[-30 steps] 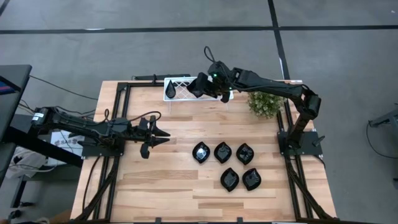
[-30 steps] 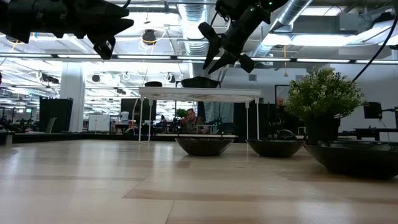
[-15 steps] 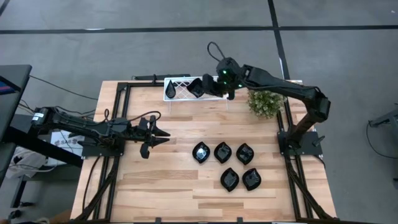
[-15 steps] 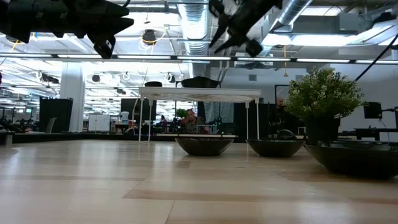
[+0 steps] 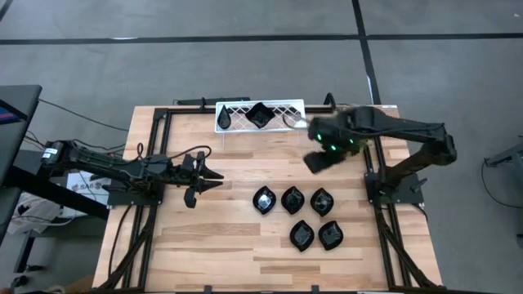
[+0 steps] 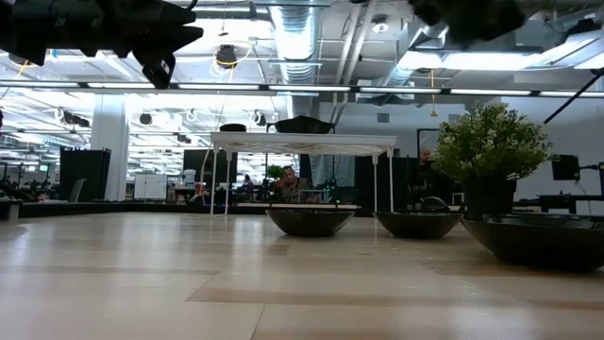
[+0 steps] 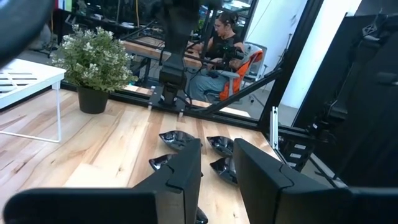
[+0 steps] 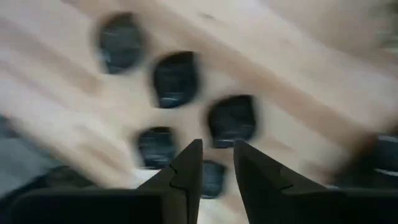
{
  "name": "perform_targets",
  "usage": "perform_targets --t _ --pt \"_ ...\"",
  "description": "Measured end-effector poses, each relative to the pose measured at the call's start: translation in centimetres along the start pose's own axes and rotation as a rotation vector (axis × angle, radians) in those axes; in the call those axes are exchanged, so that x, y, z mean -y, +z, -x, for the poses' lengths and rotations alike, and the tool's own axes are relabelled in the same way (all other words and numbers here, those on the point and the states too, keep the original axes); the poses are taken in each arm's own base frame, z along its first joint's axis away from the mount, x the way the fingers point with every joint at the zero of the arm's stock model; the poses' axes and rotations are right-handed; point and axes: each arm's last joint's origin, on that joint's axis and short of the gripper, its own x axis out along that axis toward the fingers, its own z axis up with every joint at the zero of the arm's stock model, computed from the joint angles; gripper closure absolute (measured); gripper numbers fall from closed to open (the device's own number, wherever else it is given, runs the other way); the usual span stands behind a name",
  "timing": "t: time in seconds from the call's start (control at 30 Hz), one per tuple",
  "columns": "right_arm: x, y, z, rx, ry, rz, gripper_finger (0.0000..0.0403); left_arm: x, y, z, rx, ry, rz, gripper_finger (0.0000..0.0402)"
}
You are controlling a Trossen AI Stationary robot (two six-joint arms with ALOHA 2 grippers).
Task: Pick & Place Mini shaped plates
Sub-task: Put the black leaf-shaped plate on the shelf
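right gripper hangs in the air right of centre in the high view, between the white lattice wire rack at top centre and five glossy black mini shaped plates on the light wooden table at lower right; its fingers sit a narrow gap apart with nothing between them. two more black plates lie on the rack. left gripper waits above the table at centre left, fingers slightly parted and empty.
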Motion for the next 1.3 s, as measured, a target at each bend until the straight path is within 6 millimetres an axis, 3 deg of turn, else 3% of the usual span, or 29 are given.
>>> perform_targets --t 0.13,0.27,0.7,1.3 --pt "0.3 -2.3 -0.5 0.068 -0.184 0.018 0.0317 0.0 0.2 0.0 0.016 -0.004 0.045 0.0305" --pt "0.1 -3.6 -1.1 0.148 -0.24 0.077 0.0317 0.1 0.3 0.0 0.031 -0.008 0.072 0.0305" --pt "0.2 -5.0 -5.4 0.11 -0.315 0.129 0.0317 0.1 0.5 0.0 0.051 -0.014 0.081 0.0305" --pt "3.6 -7.0 -15.7 -0.14 -0.257 -0.034 0.0317 0.2 0.7 0.0 0.075 -0.02 0.083 0.0305"
